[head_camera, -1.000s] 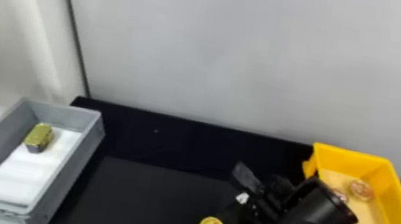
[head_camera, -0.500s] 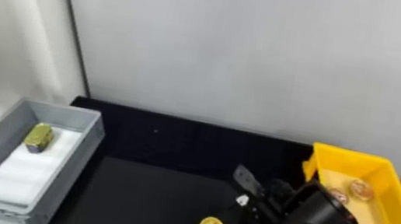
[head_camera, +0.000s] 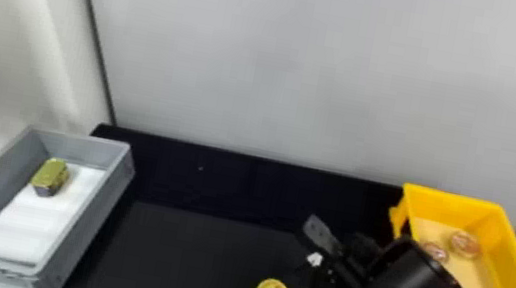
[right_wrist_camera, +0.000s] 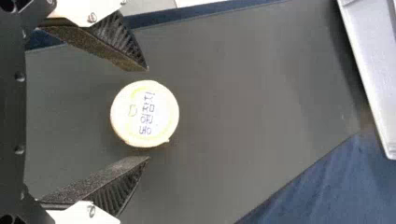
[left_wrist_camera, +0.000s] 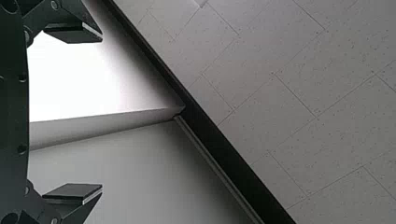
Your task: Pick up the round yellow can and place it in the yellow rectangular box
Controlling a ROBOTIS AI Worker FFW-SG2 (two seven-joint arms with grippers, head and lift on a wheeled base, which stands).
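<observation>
Right gripper: fingers (right_wrist_camera: 116, 177) parted, one on each side of the round yellow can (right_wrist_camera: 144, 114), with a narrow gap at either flank. The right gripper (right_wrist_camera: 148, 114) bears no load.
Grasp: the step in hand appears to be the final alignment before closing. The can should be kept centred and the fingers brought low enough for the pads to meet its side wall, not merely the lid's edge. Both should then close evenly, since one-sided contact could push or tip the can.
Lift: best made straight up once the hold is firm, then across to the robot's right, above the box wall.
Can: upright on the black table (head_camera: 181, 254), short of the yellow box. Its round, flat lid is pale yellow in the right wrist view and stronger yellow in the head view, with dark lettering and a small projection at the rim.
Yellow box (head_camera: 451, 205): at the robot's right, with two round reddish items (head_camera: 464, 244) inside; free floor beside them would suit the can.
Left gripper (left_wrist_camera: 102, 113): parked at the robot's left, fingers wide apart, nothing between them.
</observation>
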